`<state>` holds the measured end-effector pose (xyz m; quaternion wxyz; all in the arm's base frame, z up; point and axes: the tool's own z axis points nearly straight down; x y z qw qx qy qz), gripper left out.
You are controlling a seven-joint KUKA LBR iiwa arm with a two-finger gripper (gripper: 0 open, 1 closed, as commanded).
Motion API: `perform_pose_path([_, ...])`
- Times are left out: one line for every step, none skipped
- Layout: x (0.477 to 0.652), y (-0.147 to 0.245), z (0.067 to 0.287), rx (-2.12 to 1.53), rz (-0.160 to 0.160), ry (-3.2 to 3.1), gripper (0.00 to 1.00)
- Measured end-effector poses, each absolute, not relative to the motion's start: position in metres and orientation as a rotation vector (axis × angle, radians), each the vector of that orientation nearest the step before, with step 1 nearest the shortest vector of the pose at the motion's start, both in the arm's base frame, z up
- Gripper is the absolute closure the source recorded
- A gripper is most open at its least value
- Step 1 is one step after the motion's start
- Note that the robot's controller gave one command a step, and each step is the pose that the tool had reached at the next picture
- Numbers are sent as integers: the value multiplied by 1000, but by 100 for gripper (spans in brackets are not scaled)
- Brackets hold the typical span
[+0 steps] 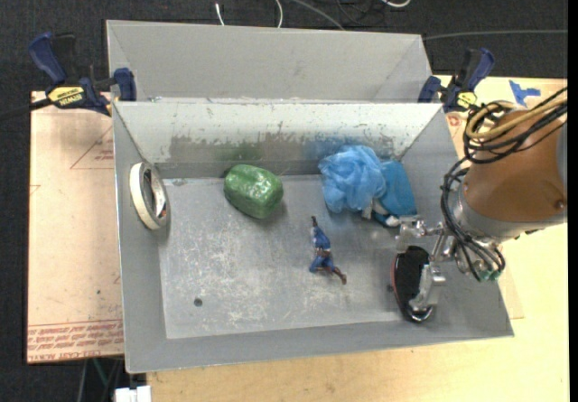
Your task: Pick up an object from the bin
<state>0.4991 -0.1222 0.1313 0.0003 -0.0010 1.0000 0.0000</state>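
Observation:
My gripper (423, 254) is low in the bin's front right corner, open, with one metal finger (414, 229) towards the back and the other (434, 278) towards the front. A black oval thing with a red edge and a shiny end (409, 287) lies on the floor just left of the front finger, touching or nearly touching it; nothing is clamped between the fingers. A fluffy blue cloth-like bundle (357, 176) with a darker blue part (397, 192) rests against the back wall, just behind the gripper. A small blue and red figurine (322, 256) lies to the gripper's left.
A green rounded lump (254, 190) sits near the back wall at the middle. A roll of pale tape (149, 195) leans on the left wall. The arm with its orange cover and cables hangs over the right rim.

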Motion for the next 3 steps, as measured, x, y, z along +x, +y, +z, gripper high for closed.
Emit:
perform_pose_path([502, -124, 125, -67, -1, 3138, 0])
perform_pose_path([511, -147, 158, 6, 2, 3139, 0])
perform_pose_path([515, -147, 148, 4, -6, 3128, 0])
